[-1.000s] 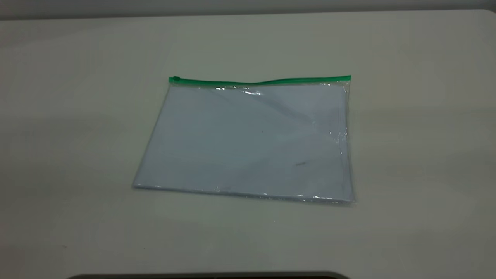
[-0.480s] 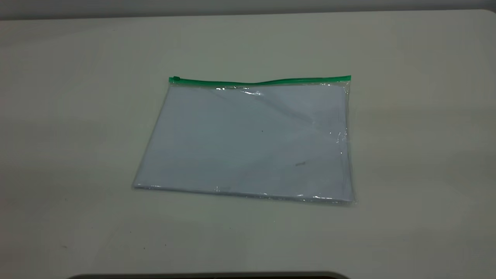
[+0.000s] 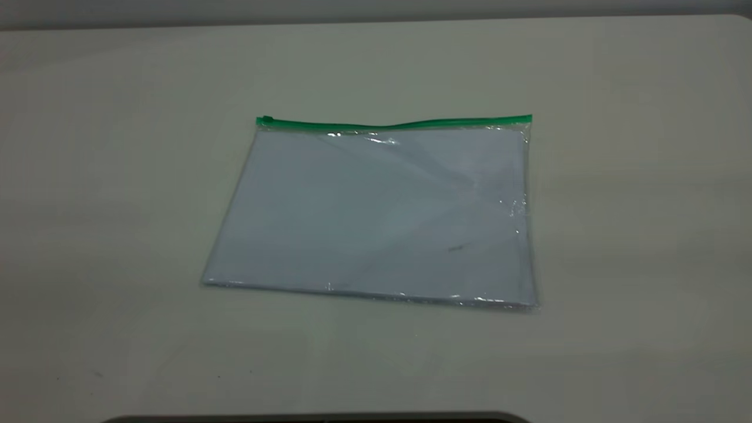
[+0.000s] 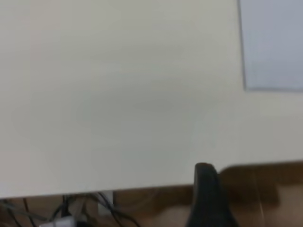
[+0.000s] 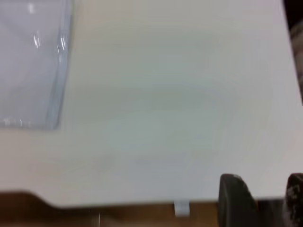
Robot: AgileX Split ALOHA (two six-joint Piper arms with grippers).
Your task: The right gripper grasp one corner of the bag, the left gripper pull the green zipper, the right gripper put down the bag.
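Observation:
The bag (image 3: 382, 211), a clear pouch with pale blue-white sheets inside, lies flat on the middle of the table. The green zipper (image 3: 393, 123) runs along its far long edge, with the slider tab (image 3: 267, 120) at the left end. Neither gripper shows in the exterior view. My left gripper (image 4: 207, 191) hangs over the table's edge, well apart from the bag's corner (image 4: 274, 42). My right gripper (image 5: 264, 201) is open and empty at the table's edge, far from the bag's corner (image 5: 31, 61).
The pale table (image 3: 617, 176) surrounds the bag on all sides. A dark edge (image 3: 317, 418) shows at the near rim. Cables (image 4: 80, 213) hang below the table edge in the left wrist view.

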